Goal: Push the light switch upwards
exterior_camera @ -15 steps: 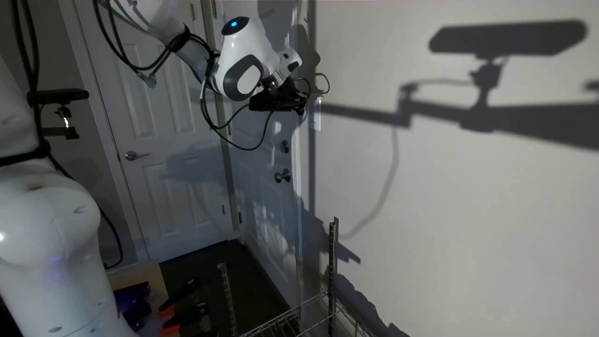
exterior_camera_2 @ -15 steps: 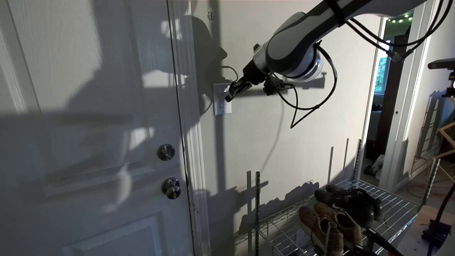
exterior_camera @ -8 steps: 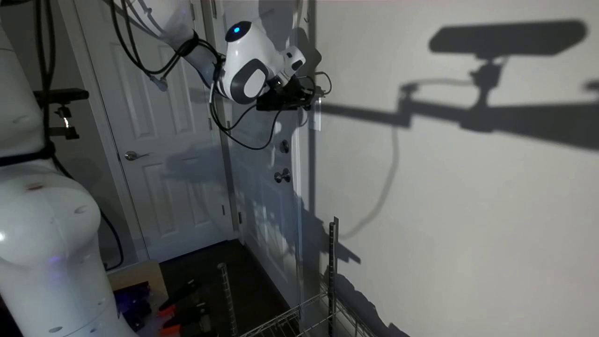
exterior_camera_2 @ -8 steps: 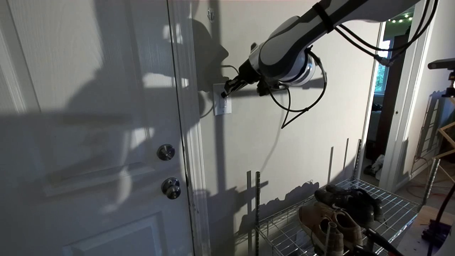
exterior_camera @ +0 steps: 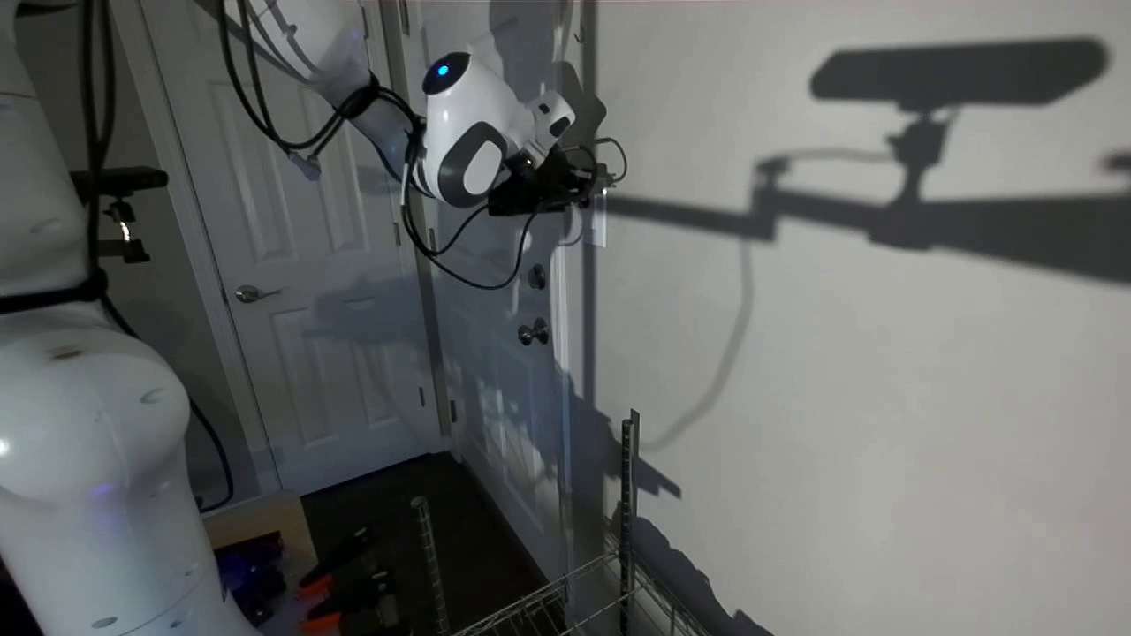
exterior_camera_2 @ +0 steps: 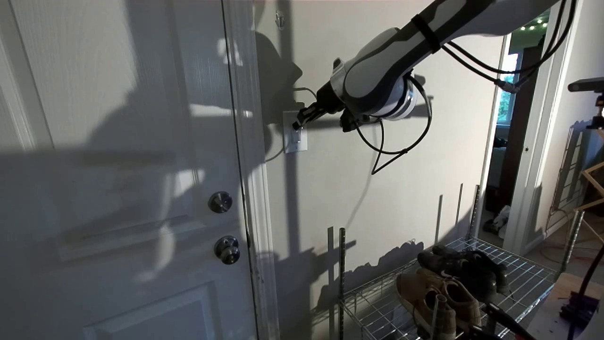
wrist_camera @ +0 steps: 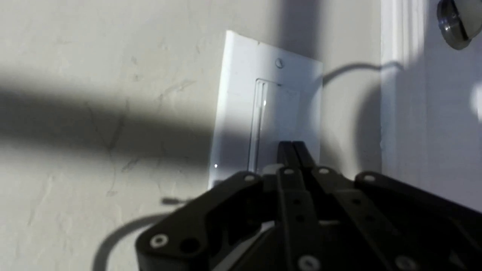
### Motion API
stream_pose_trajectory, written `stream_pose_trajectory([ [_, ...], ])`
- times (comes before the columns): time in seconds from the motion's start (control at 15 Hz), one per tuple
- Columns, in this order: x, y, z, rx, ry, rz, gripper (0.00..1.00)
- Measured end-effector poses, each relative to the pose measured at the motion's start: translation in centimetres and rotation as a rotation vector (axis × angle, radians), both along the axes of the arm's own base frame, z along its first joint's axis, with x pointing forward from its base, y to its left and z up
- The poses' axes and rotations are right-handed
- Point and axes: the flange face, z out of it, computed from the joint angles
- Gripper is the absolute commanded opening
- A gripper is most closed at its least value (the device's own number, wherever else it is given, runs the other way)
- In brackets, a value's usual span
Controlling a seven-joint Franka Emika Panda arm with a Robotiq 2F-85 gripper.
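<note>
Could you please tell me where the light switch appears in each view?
In an exterior view, the light switch is above and right of centre.
In an exterior view, the light switch is just above centre.
In the wrist view, the light switch is just above and right of centre, partly behind the gripper.
Shared landmark: the door frame, left of it in both exterior views, right in the wrist view.

"How's the light switch [wrist_camera: 269, 109] on your feed?"

"I have it in the wrist view, upper middle of the frame, slightly tilted: white plate [wrist_camera: 237, 105], flat rectangular paddle [wrist_camera: 283, 113], lower end hidden from me."

"Up or down?"

"I can't tell which way it's set."
</note>
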Motion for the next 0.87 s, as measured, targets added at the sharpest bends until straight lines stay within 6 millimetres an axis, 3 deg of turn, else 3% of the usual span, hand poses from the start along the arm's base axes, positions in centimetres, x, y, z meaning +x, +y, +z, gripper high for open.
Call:
stream_pose_trajectory([
  [0.73, -0.36, -0.12, -0.68, -0.073, -0.067, 0.039, 0.05],
  [0.8, -0.37, -0.09, -0.68, -0.072, -0.066, 0.039, 0.24],
  [0.87, -0.40, -0.01, -0.68, -0.066, -0.065, 0.038, 0.32],
])
